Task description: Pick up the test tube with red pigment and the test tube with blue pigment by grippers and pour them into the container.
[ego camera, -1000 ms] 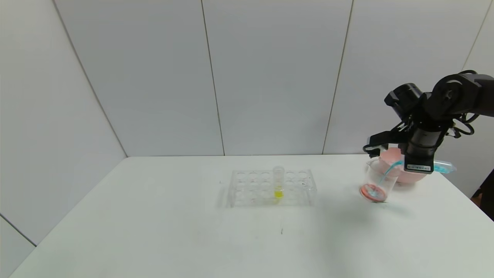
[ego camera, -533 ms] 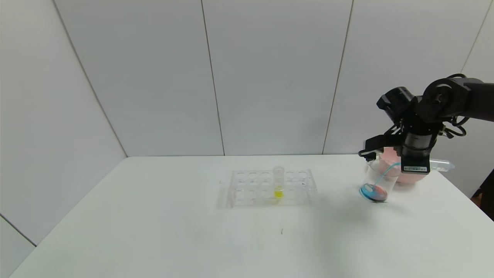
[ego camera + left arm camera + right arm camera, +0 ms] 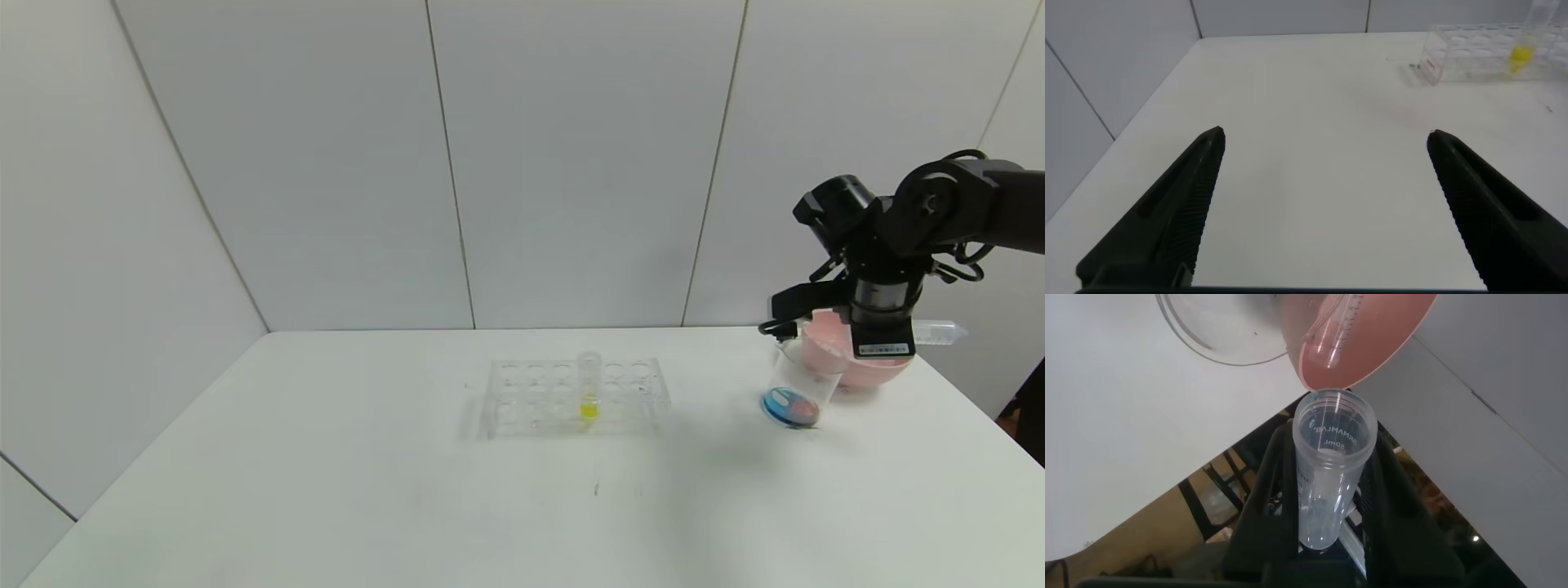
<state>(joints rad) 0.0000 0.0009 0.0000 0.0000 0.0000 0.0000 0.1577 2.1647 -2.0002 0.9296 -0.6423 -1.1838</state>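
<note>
head high overview, wrists close, rack [image 3: 578,396] shared

Broad bare table [image 3: 326,490] fills the lower left and centre of the frame; the tube rack [image 3: 575,396] blocks mid-table, while beaker [image 3: 796,384], pink bowl [image 3: 849,355] and the right gripper [image 3: 886,327] crowd the right edge

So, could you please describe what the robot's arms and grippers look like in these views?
The right arm is bulky, matte black, with rounded joint housings and loose black cables looping around the wrist. A small white label block with dark print sits just above the right gripper, whose fingers are black. The left gripper shows two long, black, tapering fingers with ridged inner faces.
</note>
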